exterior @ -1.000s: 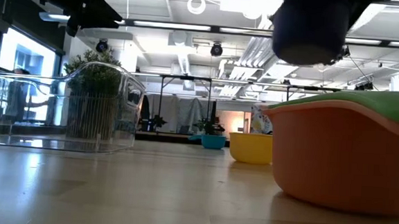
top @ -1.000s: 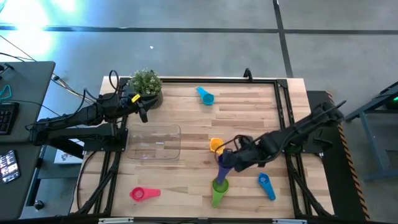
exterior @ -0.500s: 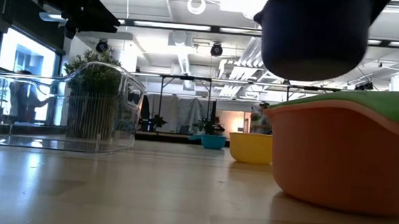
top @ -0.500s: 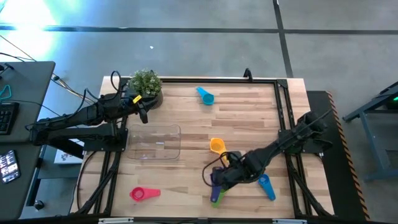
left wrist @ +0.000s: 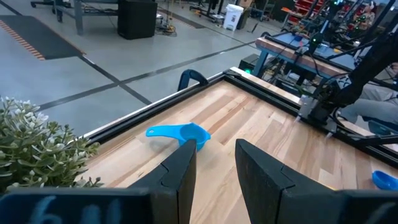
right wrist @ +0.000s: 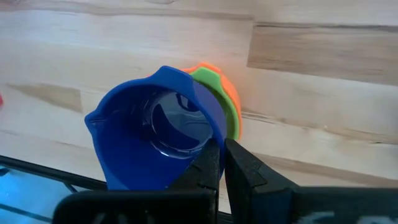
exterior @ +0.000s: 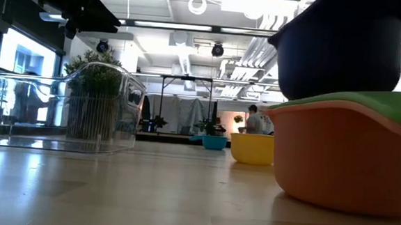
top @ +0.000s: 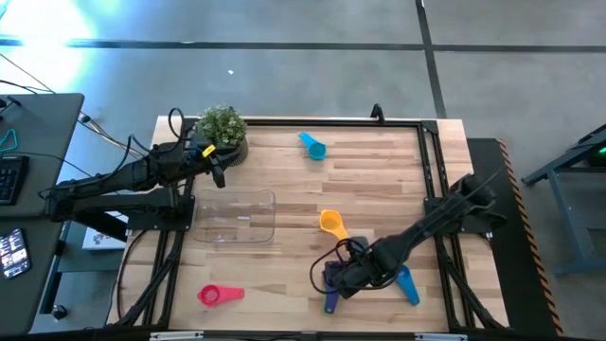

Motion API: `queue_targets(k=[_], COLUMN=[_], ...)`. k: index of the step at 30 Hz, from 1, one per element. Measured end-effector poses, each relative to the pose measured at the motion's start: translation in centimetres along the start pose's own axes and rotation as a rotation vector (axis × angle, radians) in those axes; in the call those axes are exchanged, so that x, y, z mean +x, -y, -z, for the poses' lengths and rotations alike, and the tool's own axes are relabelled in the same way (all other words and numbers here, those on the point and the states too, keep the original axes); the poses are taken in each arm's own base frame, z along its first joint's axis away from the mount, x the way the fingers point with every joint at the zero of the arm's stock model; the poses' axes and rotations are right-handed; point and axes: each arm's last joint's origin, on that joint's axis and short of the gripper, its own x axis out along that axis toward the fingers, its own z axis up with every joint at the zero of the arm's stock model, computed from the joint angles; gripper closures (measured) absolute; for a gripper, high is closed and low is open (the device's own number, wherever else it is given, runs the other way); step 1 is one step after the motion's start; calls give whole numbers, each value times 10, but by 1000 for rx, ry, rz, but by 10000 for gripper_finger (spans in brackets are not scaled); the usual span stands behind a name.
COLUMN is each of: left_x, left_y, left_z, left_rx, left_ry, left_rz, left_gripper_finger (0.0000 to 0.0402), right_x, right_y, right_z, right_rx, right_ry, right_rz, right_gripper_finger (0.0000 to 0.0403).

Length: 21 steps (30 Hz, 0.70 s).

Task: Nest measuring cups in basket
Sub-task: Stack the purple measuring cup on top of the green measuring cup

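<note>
Here, right gripper (right wrist: 217, 163) pinching glossy round purple cup (right wrist: 155, 134), above green cup (right wrist: 221, 99)

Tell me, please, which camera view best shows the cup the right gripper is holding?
The right wrist view: the purple cup fills it, pinched at its rim by the right gripper, over the green cup. The high view shows only a sliver beneath the arm; the low view a dark underside; the left wrist view nothing.

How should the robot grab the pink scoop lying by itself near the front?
Probably by its short flat handle, coming straight down. The pink scoop lies flat, its handle sticking out sideways with bare table around it. The right tool is shut on the purple scoop.
</note>
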Motion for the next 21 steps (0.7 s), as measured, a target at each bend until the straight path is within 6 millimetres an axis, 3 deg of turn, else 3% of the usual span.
queue_targets(k=[6, 21], left_x=[0, 0], left_y=[0, 0], left_z=[0, 0], left_rx=[0, 0], left_ry=[0, 0], left_rz=[0, 0], left_gripper_finger=[298, 298], right_x=[10, 11], right_y=[-2, -1], right_z=[2, 1], right_rx=[2, 1], right_ry=[-27, -17], right_rz=[21, 30], right_gripper_finger=[403, 383])
